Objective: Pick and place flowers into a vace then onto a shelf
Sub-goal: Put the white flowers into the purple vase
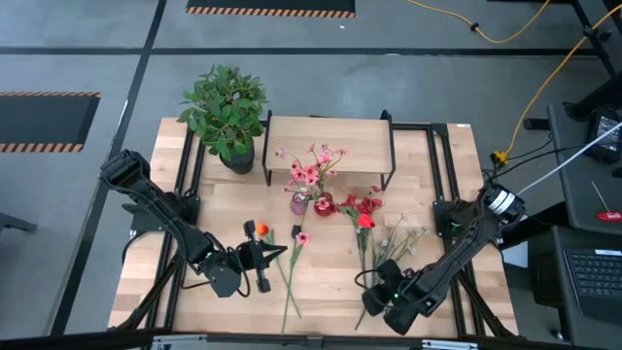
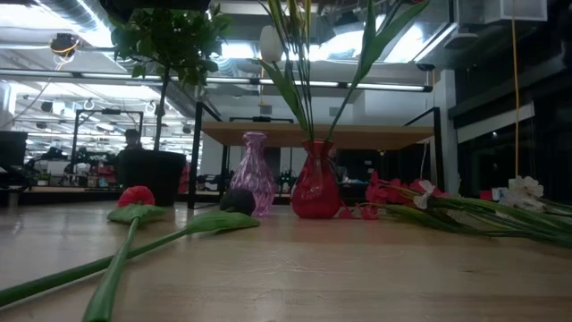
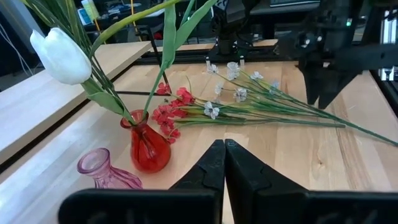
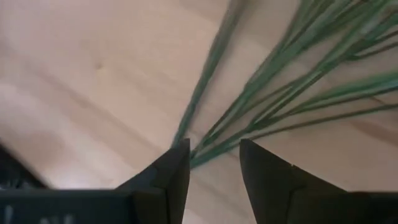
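The left gripper (image 1: 260,257) hovers near the tabletop (image 1: 321,282) front, jaws pressed together on nothing. The right gripper (image 4: 214,163) sits low over a bundle of green stems (image 4: 280,93), jaws spread astride their ends. Some flowers (image 1: 313,171) stand in a red (image 3: 149,148) vase, beside an empty pink (image 3: 106,171) one, just in front of the shelf (image 1: 328,144); others lie loose on the tabletop.

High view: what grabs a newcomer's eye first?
The red vase and pink vase stand mid-table in front of the shelf, only the red one holding blooms. Loose flowers lie fanned on the wood to their right, with the right tool open over the stem ends. The left tool sits shut beside an orange-headed stem.
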`<state>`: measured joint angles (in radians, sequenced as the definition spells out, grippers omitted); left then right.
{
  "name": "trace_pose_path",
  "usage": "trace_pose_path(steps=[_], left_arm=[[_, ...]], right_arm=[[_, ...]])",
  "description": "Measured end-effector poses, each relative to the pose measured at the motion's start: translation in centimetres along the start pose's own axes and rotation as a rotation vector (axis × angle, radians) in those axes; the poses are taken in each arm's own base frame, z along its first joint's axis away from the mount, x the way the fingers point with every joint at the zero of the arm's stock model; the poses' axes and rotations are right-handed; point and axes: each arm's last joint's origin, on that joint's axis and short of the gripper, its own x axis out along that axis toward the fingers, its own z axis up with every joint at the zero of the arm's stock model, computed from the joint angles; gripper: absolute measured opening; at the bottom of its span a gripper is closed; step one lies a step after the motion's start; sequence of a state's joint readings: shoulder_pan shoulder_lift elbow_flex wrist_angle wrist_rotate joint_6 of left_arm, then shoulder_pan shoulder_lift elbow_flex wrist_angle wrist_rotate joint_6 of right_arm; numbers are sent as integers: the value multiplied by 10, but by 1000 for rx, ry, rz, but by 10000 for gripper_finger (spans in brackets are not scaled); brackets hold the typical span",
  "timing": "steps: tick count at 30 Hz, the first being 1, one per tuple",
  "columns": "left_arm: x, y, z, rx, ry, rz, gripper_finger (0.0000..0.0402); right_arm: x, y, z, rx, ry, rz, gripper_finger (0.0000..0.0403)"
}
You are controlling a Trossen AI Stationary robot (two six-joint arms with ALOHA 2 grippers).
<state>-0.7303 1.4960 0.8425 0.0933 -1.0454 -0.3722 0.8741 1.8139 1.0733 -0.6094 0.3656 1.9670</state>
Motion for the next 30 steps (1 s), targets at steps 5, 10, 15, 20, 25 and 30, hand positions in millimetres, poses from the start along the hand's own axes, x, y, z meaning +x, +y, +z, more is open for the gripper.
trace_pose_path(steps=[5,10,15,20,25,30], left_arm=[[0,0,0,0,0,0,7],[0,0,0,0,0,0,2],[0,0,0,0,0,0,3],[0,0,0,0,0,0,7],[0,0,0,0,0,0,5],[0,0,0,2,-1,3,1]], right_arm=[[14,-3,-4,78,-20,-39,142],[15,-4,-4,105,-31,-46,142],[15,-7,-2,96,-20,-105,142],[14,-17,4,68,-15,-238,134],[12,-27,8,33,-48,-335,100],[11,-31,10,17,-67,-378,31]])
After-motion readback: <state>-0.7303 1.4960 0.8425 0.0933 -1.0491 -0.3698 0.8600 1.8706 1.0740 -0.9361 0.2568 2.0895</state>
